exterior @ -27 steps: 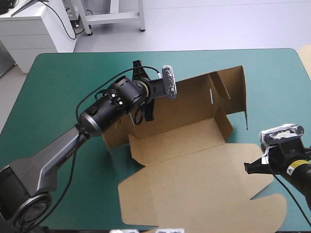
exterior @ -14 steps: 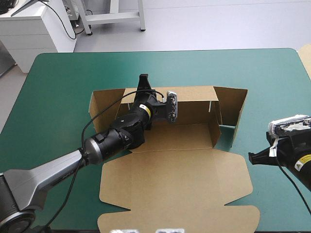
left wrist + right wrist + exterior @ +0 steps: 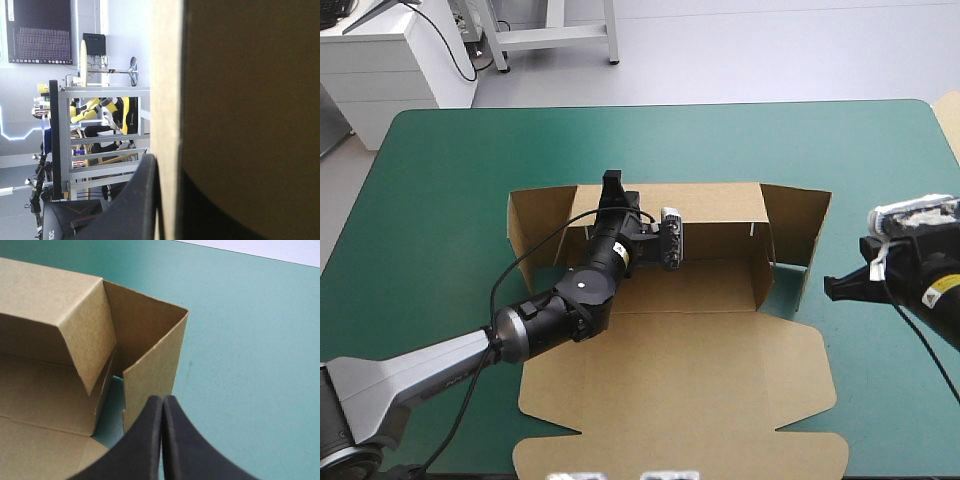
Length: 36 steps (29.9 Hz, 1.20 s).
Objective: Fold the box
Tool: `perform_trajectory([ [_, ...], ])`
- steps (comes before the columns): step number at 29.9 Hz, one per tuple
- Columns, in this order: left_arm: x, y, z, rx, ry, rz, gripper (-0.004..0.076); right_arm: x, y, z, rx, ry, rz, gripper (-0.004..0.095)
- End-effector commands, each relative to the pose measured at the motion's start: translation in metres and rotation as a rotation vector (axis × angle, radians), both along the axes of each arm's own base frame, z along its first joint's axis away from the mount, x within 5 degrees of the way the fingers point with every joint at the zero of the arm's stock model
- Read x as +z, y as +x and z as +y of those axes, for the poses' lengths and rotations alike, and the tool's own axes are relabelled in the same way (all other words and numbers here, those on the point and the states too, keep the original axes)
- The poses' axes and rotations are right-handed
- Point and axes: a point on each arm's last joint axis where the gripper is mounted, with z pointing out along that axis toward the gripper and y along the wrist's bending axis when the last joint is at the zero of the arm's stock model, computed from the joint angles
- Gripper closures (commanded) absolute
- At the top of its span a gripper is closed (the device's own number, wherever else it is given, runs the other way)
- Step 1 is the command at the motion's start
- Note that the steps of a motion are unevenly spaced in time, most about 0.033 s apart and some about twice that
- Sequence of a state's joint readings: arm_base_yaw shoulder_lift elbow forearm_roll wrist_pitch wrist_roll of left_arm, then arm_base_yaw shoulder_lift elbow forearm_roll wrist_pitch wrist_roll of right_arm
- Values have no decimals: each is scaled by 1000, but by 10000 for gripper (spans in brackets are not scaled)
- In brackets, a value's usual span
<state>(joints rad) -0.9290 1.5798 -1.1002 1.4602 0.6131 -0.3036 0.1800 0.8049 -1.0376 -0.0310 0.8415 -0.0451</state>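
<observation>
The brown box [image 3: 690, 290] lies mid-table with its far wall raised. Its side flaps [image 3: 800, 225] stand up at both ends, and the lid [image 3: 680, 380] lies flat toward the near edge. My left gripper [image 3: 613, 192] reaches over the box floor and is shut on the top edge of the far wall. In the left wrist view that board [image 3: 240, 90] runs edge-on between the black fingers [image 3: 145, 200]. My right gripper [image 3: 834, 287] is shut and empty, hovering just right of the right-hand flap. In the right wrist view its joined tip [image 3: 163, 399] points at that flap's [image 3: 155, 355] near corner.
Bare teal-green cover [image 3: 450, 170] surrounds the box on the left, far and right sides. A pale board edge [image 3: 950, 115] shows at the table's far right edge. A white cabinet [image 3: 390, 50] stands beyond the far left corner.
The box was skewed and lifted earlier; the left gripper has swung it square to the table and set it down. The right gripper has moved farther from the near edge, toward the right flap.
</observation>
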Motion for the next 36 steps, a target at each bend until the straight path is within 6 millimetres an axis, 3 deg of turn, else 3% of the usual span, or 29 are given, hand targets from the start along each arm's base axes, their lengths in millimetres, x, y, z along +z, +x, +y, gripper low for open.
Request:
perform_trajectory([
  [1,7,-2,8,72,-60,20,731,26,23,4,8,-5,-77,929],
  [4,7,-2,8,72,-59,19,731,38,45,7,7,-6,-71,929],
  [10,7,-2,7,66,-51,8,731,51,108,19,10,-10,12,929],
  [13,7,-2,7,66,-50,7,731,49,139,28,23,15,85,929],
  [21,7,-2,8,70,-54,13,731,45,198,41,50,16,220,929],
  [28,7,-2,9,79,-49,9,731,15,229,50,42,58,367,929],
  [36,7,-1,11,100,-33,2,731,-6,235,50,37,33,450,929],
])
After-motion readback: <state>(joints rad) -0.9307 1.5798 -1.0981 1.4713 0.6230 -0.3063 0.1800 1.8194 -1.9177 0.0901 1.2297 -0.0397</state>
